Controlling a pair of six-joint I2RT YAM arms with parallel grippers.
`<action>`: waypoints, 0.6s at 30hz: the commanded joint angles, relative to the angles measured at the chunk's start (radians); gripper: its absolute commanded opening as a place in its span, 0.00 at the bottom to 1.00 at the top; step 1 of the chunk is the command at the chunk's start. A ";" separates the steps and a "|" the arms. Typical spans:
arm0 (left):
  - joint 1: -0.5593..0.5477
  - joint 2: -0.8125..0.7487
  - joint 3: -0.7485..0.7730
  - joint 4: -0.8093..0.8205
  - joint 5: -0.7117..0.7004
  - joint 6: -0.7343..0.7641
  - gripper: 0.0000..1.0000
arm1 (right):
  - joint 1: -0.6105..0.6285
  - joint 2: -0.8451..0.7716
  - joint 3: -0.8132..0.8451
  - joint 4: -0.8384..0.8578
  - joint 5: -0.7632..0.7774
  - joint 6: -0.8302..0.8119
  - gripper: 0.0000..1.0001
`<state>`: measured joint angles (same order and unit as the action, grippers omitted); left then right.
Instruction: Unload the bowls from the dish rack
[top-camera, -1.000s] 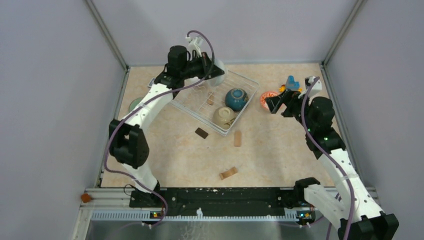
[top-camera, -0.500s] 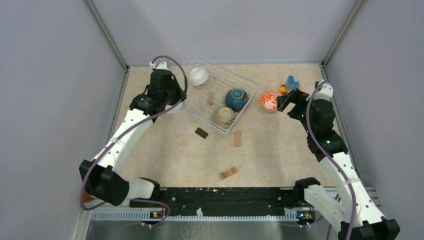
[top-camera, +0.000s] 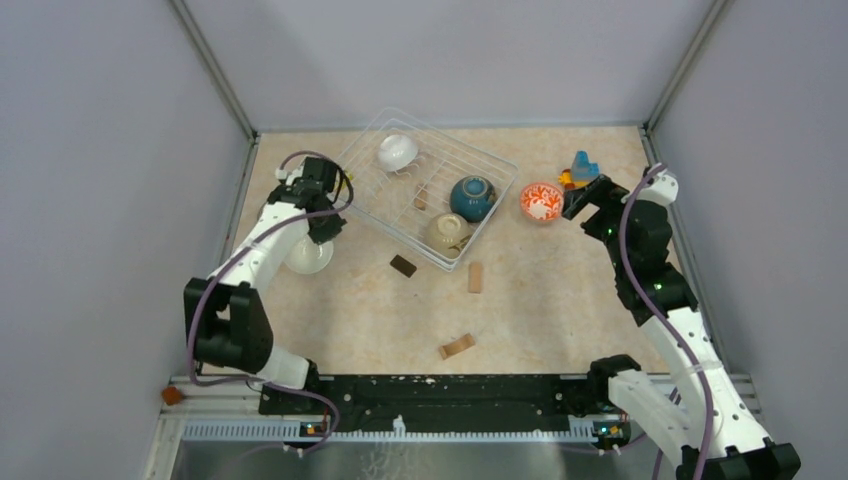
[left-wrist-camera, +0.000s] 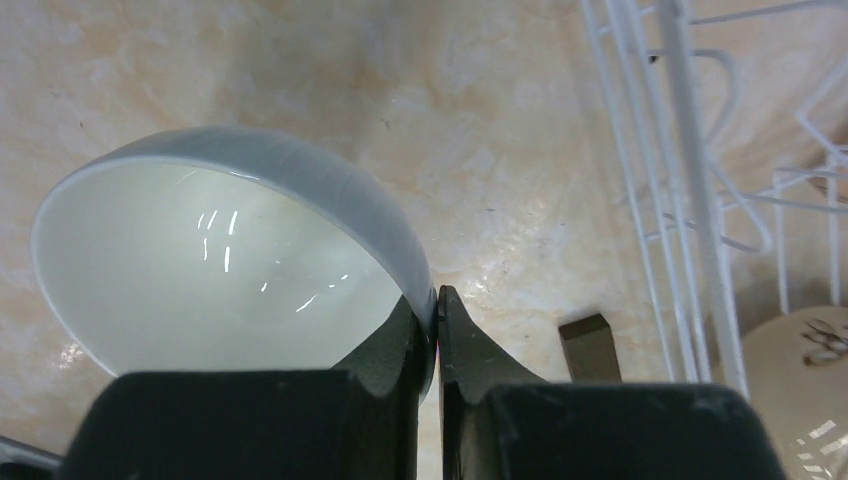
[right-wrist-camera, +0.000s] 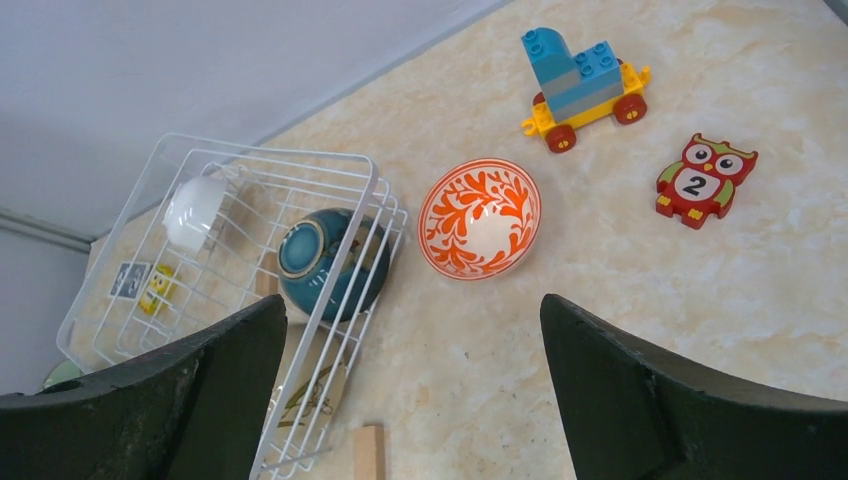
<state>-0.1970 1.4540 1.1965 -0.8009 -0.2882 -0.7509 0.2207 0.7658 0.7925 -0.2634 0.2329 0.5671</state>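
Swung left gripper (left-wrist-camera: 437, 330) out of the dish rack (top-camera: 497, 163) to the table's (top-camera: 560, 310) left edge, jaws pinched on the rim of a white bowl (left-wrist-camera: 210, 270), held low, likely for set-down beside the rack. Pulled right gripper (right-wrist-camera: 415, 335) back, fingers spread wide, empty, off the orange-patterned bowl (right-wrist-camera: 479, 218) parked near the right edge. Left three in the rack: second white bowl (top-camera: 397, 151), teal bowl (top-camera: 473, 197), beige bowl (top-camera: 449, 232).

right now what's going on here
The left arm has its jaws shut on the rim of a white bowl, left of the dish rack. The right arm has its jaws open near the orange-patterned bowl on the table. A second white bowl, a teal bowl and a beige bowl are in the rack.
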 joint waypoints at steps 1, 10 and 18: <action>0.022 0.092 0.020 -0.032 -0.011 -0.053 0.00 | 0.007 -0.028 -0.006 0.009 0.016 -0.003 0.96; 0.115 0.168 -0.030 -0.014 0.009 -0.064 0.00 | 0.006 -0.037 -0.034 0.035 -0.001 -0.026 0.96; 0.147 0.160 -0.043 0.004 -0.017 -0.063 0.19 | 0.006 -0.025 -0.039 0.052 -0.011 -0.030 0.96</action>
<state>-0.0616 1.6474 1.1534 -0.8261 -0.2718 -0.8101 0.2207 0.7410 0.7589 -0.2535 0.2264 0.5529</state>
